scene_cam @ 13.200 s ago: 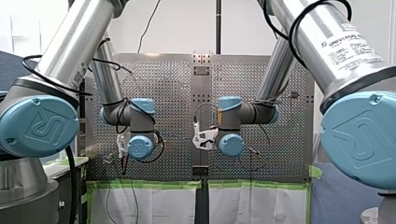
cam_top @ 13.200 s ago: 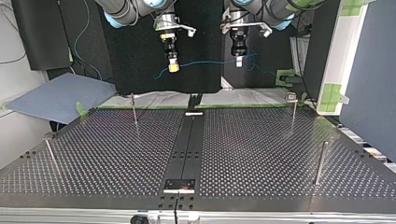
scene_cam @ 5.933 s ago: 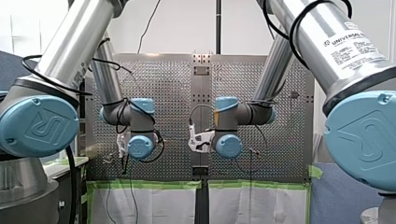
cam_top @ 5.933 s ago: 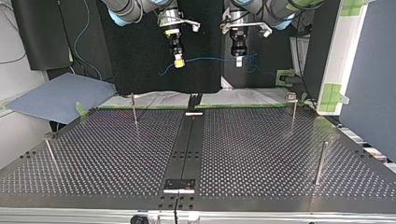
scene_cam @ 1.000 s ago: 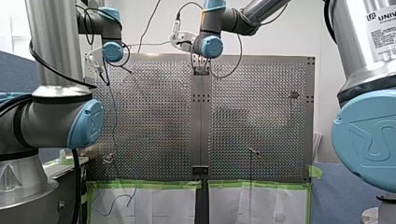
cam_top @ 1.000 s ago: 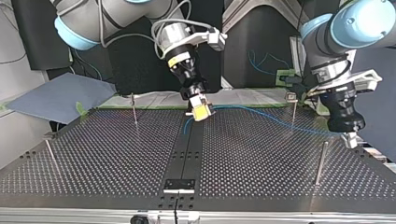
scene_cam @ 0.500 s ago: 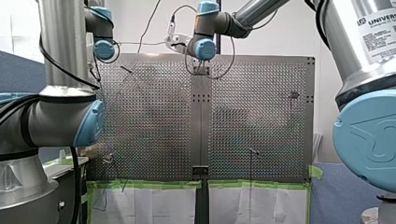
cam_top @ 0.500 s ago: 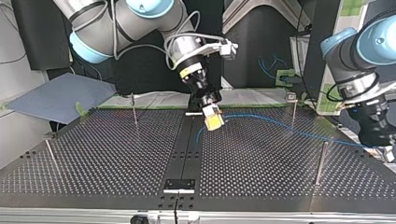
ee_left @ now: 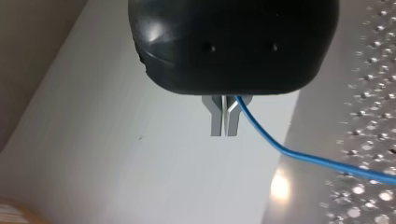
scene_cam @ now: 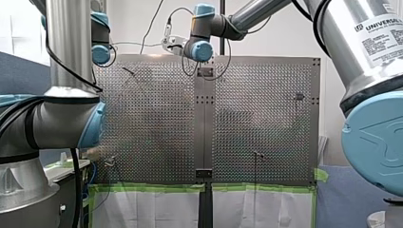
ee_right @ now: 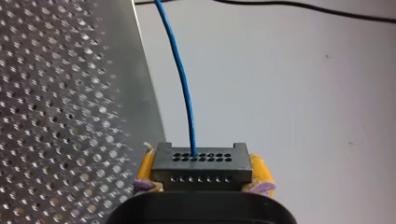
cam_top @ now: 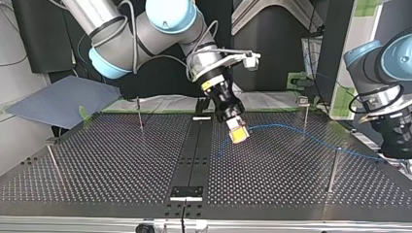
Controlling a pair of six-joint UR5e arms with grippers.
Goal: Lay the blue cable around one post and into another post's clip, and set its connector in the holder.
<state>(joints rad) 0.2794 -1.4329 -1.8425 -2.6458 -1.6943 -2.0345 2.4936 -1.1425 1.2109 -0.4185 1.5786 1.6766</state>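
My right gripper (cam_top: pixel 237 131) has swung out over the perforated table (cam_top: pixel 107 165). A second ago it was already about as far out; now it is a little further to the top view's right of the black centre rail. Its yellow pads (ee_right: pixel 259 170) clamp the black connector (ee_right: pixel 201 167) from both sides, and the blue cable (cam_top: pixel 291 129) leaves the connector's face. My left gripper (ee_left: pixel 223 122) has gone outward, past the table edge well to the right of the rail, with its metal fingers pinched narrow on the cable.

The cable dangled behind the table some seconds back. It is now stretched above the half of the table right of the rail, where two posts stand. I judge that the routing is only being set up. The cable sits in no clip, I cannot tell whether it touches a post, and the connector is in the air, not in a holder.

Counted near to far:
- **Near end of the rail:** one near bracket (cam_top: pixel 186 192).
- **Near posts:** a thin near post (cam_top: pixel 52 159) left of the rail and a thicker rod (cam_top: pixel 333 167) right of it.
- **Far posts:** a far thin post (cam_top: pixel 139 112) left of the rail and a clip-topped post (cam_top: pixel 304 112) right of it.
- **Far end of the rail:** one far bracket (cam_top: pixel 202 116).

That makes four posts, two brackets, one cable, one connector and two grippers.
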